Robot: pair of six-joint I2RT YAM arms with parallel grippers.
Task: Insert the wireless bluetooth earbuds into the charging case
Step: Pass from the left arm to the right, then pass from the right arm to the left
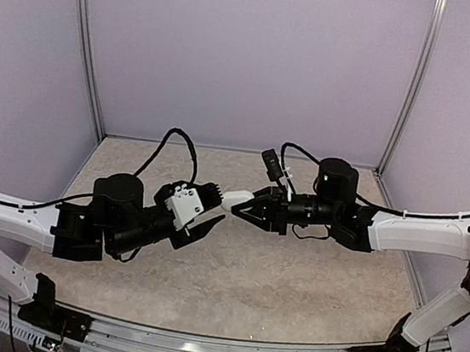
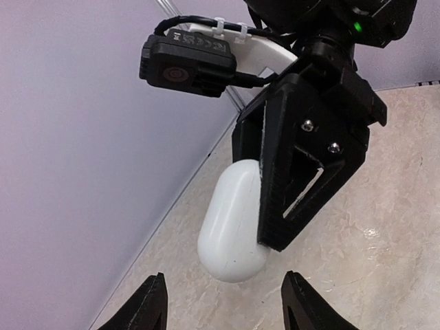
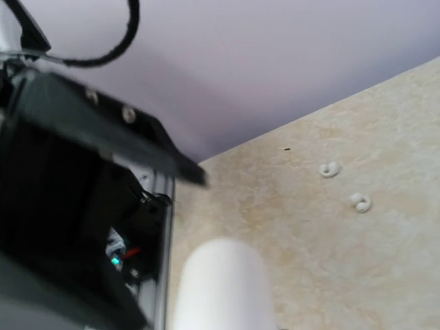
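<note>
**Desk:** From above, who has the charging case [image 1: 236,199]?

**Photographer:** The right arm [image 1: 416,234]. The right jaws pinch the white case by one end, in the air over the middle of the worktop [image 1: 230,287]. The left arm [image 1: 119,213] faces it. The left jaws are spread just beside the free end; I cannot tell if they touch it.

**Desk:** How will it handle?

**Photographer:** Light, hard and glossy by the look of it, so probably slippery. It is rounded all over. A pinch across the broad sides should hold, while a squeeze on the curved ends might shoot it out.

**Desk:** Left wrist camera?

**Photographer:** One black finger lies across the case's right side, and the other is hidden behind it. The left jaws' two tips show at the bottom edge, apart, with nothing between them. I can make out no lid seam, so I cannot say whether it is open or closed.

**Desk:** Right wrist camera?

**Photographer:** Blurred. The case is a white blob at the bottom edge, and the fingers holding it are cut off. Two white earbuds [image 3: 330,169] lie loose on the worktop to the right, near each other and well apart from the case. They are tiny and smooth. I'd take one by the stem, gently, or it may skitter off. No black ones show anywhere.
</note>
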